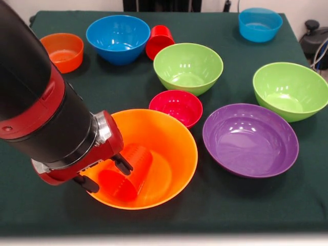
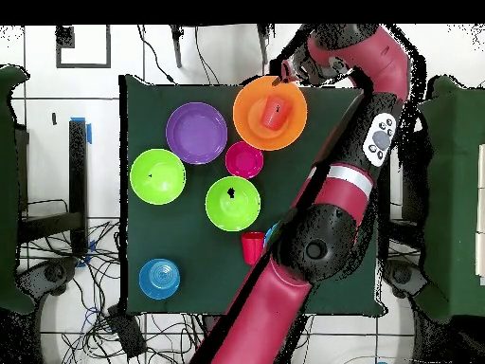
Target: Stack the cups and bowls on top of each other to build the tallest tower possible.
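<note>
We see the gripper (image 1: 105, 175) at the big orange bowl's (image 1: 174, 154) near-left rim, its jaws released, apart with nothing between them. The red cup (image 1: 128, 174) lies tilted on its side inside that bowl, just beside the jaws. The small crimson bowl (image 1: 176, 106) sits on the desk (image 1: 246, 205), touching the big bowl's far rim.

Eight bowls (image 1: 188, 67) sat out there: two orange, two blue, two green, one purple, one crimson. Two cups (image 1: 159, 41), too.
</note>
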Robot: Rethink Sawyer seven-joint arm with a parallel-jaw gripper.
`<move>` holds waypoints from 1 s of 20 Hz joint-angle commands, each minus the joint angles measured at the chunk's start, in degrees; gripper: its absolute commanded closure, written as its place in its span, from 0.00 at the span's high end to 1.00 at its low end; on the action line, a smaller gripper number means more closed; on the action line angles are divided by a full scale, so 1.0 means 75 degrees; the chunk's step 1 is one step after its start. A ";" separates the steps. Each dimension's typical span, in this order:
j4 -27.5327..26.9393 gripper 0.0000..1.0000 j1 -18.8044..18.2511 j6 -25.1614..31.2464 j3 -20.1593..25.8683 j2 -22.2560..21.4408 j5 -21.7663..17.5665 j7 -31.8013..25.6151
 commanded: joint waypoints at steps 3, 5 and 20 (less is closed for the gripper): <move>-0.0209 1.00 0.0021 -0.0301 0.0069 0.0250 -0.0492 -0.2349; -0.0202 1.00 -0.0011 -0.0386 0.0087 0.0383 -0.0459 -0.2325; -0.0230 1.00 0.0008 -0.0428 0.0427 0.0589 -0.0805 -0.2378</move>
